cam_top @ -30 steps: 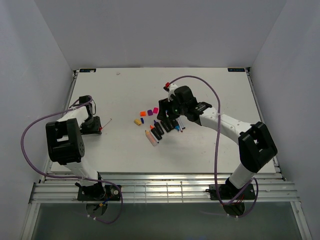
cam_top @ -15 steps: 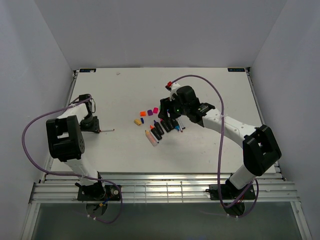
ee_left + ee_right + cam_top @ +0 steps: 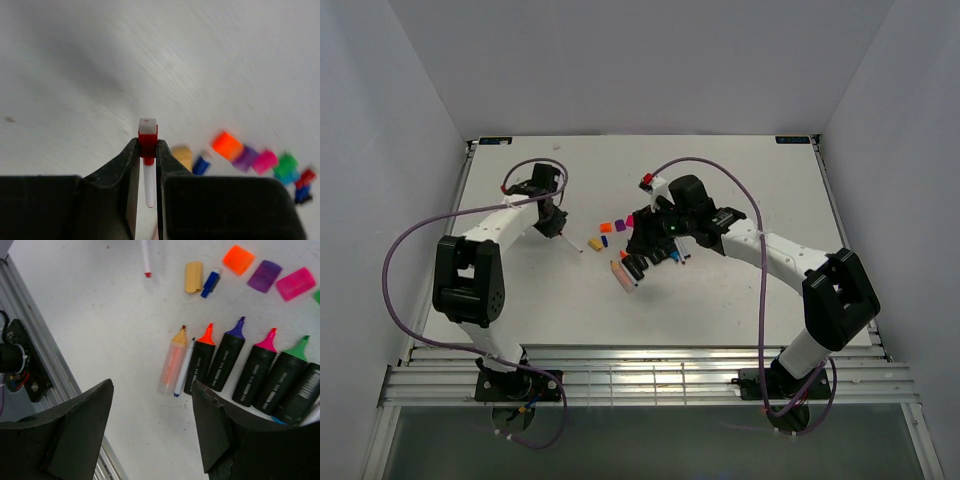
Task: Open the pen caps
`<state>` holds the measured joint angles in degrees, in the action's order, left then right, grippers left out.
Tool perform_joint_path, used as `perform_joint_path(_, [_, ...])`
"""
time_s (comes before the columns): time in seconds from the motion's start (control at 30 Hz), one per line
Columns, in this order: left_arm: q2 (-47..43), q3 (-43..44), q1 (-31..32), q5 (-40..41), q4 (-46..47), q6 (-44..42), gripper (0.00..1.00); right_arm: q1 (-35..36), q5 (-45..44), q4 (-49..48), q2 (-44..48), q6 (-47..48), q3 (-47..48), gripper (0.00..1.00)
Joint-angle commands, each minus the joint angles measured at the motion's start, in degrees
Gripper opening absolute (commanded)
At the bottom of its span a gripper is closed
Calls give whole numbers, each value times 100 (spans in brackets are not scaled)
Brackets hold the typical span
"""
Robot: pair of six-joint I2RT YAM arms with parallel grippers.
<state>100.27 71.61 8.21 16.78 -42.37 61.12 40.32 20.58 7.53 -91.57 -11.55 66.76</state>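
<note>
Free room: the table is bare across the far half and along the near strip before the rail.

Obstacles, centre: the highlighters lie side by side, touching, tips toward an arc of loose caps, with only a narrow bare band between tips and caps. The right gripper, jaws spread, and its arm hang over this row, covering part of it from above.

Left of the row the surface is open except for the thin pen pinched in the left gripper, which reaches near the yellow cap.

The purple cables arch above both sides.
</note>
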Motion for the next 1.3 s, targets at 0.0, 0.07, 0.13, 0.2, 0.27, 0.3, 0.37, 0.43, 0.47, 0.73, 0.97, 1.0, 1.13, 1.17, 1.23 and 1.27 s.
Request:
perform_joint_path(0.0, [-701,-120,672,-726,1176,-1285,0,55,1034,-190,-133,30,144,70])
perform_joint_path(0.07, [-1069,-515,980,-1421,1798,-1584,0,55,1490,-452,-177,-22,101,70])
perform_joint_path(0.13, [-1420,-910,1130,-2121,2135,-1691,0,64,1694,-594,-221,-84,65,70])
perform_joint_path(0.2, [-1606,-1087,1218,-2292,2294,-1753,0,64,1809,-683,-265,-154,30,70])
perform_joint_path(0.27, [-1895,-1298,1288,-2406,2303,-1779,0,55,1722,-857,-309,-250,21,70])
perform_joint_path(0.3, [-1993,-1369,1306,-2442,2321,-1779,0,55,1695,-911,-326,-277,12,70])
perform_joint_path(0.37, [-2299,-1631,1324,-2591,2426,-1771,0,55,1756,-1042,-388,-443,-23,70])
perform_joint_path(0.43, [-2467,-1764,1341,-2653,2470,-1727,0,64,1853,-1323,-510,-576,-49,70])
perform_joint_path(0.47, [-2529,-1817,1350,-2671,2479,-1718,0,55,1949,-1385,-555,-637,-41,70])
perform_joint_path(0.73, [-2951,-2099,1368,-2925,2514,-1525,0,73,1985,-1965,-1099,-1164,109,68])
perform_joint_path(0.97, [-2899,-1967,1368,-2926,2269,-1384,0,213,2090,-2316,-1495,-1472,285,57])
perform_joint_path(1.0, [-2882,-1941,1368,-2926,2251,-1358,0,266,2099,-2370,-1548,-1516,276,55])
perform_joint_path(1.13, [-2697,-1730,1368,-2873,2040,-1314,0,328,1977,-2370,-1680,-1596,329,42])
perform_joint_path(1.17, [-2653,-1651,1368,-2847,1927,-1296,0,337,1924,-2353,-1697,-1578,346,30])
perform_joint_path(1.23, [-2521,-1555,1368,-2750,1777,-1296,0,363,1775,-2160,-1706,-1438,381,8])
perform_joint_path(1.27, [-2347,-1328,1368,-2489,1437,-1339,0,372,1400,-1968,-1680,-1325,408,8])
